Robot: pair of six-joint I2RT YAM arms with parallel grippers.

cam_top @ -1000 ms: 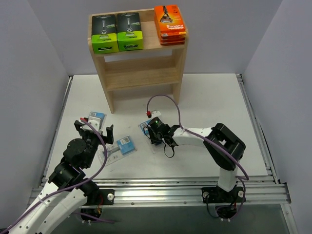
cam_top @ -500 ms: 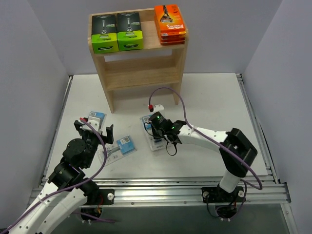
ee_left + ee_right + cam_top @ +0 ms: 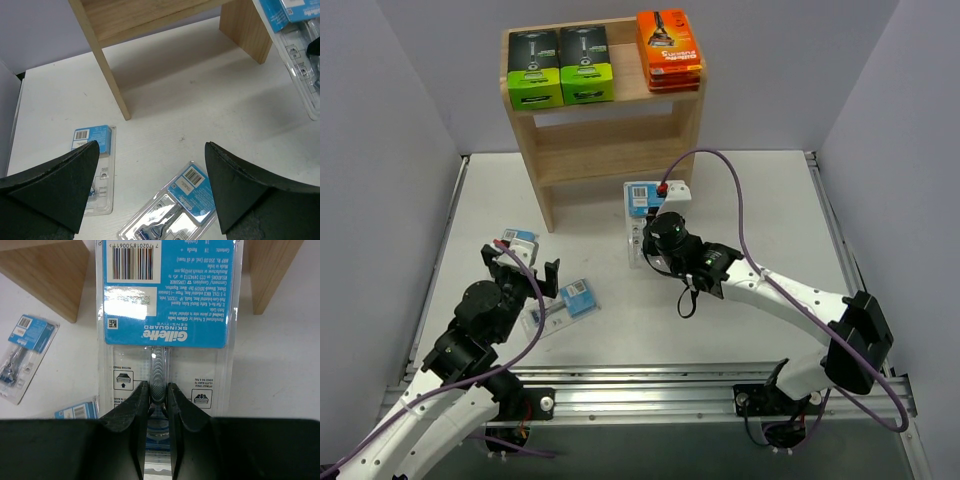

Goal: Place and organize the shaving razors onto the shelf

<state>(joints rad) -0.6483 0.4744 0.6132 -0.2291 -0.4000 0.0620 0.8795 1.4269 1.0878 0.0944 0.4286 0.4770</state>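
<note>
The right gripper has its fingers clamped on the clear lower half of a Gillette Skinguard blister pack, pinching the bulge over the razor handle between them. In the top view that pack sits just in front of the shelf, near its right leg, with the blue card end pointing at the shelf. I cannot tell whether it is off the table.

On the shelf's top tier, 2 black-and-lime-green boxes stand side by side at the left. A stack of orange boxes sits at the right end.

The left gripper hangs out in front of the shelf's left leg, fingers wide apart and holding nothing. Under it 2 loose blister packs lie flat on the table: 1 close to the shelf's left leg, the other farther from the shelf and turned at an angle.
</note>
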